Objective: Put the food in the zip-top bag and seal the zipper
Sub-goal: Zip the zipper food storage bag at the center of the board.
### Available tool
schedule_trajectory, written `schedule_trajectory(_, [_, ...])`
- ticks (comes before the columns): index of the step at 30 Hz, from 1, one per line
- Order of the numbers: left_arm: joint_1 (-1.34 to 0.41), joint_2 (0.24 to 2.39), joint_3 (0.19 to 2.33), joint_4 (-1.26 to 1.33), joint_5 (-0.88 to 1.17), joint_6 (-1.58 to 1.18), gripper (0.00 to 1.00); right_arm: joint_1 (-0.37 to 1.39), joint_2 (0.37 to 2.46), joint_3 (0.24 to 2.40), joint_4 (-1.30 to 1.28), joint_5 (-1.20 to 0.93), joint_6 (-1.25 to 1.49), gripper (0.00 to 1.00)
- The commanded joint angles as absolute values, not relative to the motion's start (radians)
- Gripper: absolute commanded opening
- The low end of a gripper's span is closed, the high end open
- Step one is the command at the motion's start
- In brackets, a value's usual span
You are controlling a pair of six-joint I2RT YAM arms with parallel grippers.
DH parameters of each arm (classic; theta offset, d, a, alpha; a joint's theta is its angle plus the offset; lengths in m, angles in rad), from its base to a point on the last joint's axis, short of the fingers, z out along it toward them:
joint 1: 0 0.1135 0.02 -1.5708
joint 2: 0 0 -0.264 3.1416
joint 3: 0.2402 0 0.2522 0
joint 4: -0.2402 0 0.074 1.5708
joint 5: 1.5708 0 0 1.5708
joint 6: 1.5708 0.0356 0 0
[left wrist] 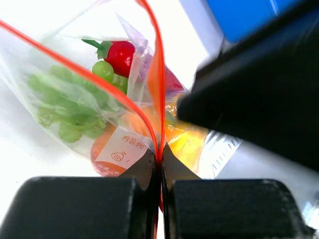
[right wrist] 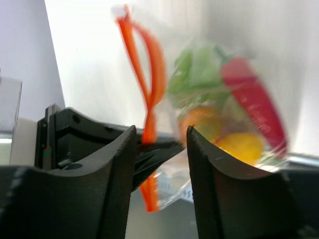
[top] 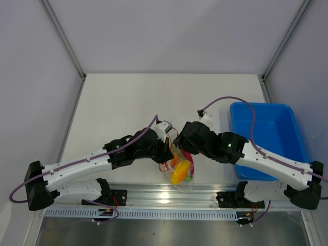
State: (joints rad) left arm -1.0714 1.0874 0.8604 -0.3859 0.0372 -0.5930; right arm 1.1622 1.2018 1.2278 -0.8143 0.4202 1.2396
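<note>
The clear zip-top bag hangs between the two grippers near the table's front edge, with the food inside: green bunch, red chili, orange-yellow fruit. My left gripper is shut on the orange-red zipper, which curves open above the jaws. My right gripper is open, its fingers spread; the zipper and bag lie just beyond them. The white-and-green vegetable is not clearly seen.
A blue plastic bin stands at the right of the table. The metal rail runs along the front edge just below the bag. Both arms meet at the table's front middle.
</note>
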Motion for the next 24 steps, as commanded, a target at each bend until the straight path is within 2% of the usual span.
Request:
schedule_trajectory(1, [-1.074, 1.046, 0.897, -0.397, 0.044, -0.523, 0.0, 1.089, 1.111, 1.198, -0.778, 0.417, 1.084, 0.48])
schedule_trajectory(8, [-1.043, 0.931, 0.897, -0.437, 0.184, -0.393, 0.0, 0.818, 0.956, 1.134, -0.669, 0.091, 0.613, 0.66])
schedule_trajectory(10, [-1.034, 0.894, 0.913, -0.463, 0.274, -0.341, 0.01, 0.737, 0.919, 1.106, -0.637, -0.063, 0.481, 0.66])
schedule_trajectory(13, [-1.022, 0.847, 0.937, -0.5, 0.365, -0.264, 0.01, 0.66, 0.907, 1.051, -0.549, -0.263, 0.391, 0.66])
schedule_trajectory(14, [-1.017, 0.835, 0.943, -0.529, 0.414, -0.247, 0.0, 0.619, 0.908, 1.037, -0.494, -0.414, 0.346, 0.66])
schedule_trajectory(16, [-1.014, 0.801, 0.962, -0.558, 0.455, -0.207, 0.01, 0.589, 0.904, 0.968, -0.416, -0.55, 0.307, 0.66])
schedule_trajectory(17, [-1.008, 0.789, 0.965, -0.572, 0.509, -0.195, 0.01, 0.572, 0.905, 0.948, -0.34, -0.684, 0.284, 0.66])
schedule_trajectory(24, [-1.002, 0.701, 1.017, -0.612, 0.736, -0.176, 0.01, 0.563, 0.948, 0.862, -0.103, -0.951, 0.259, 0.77])
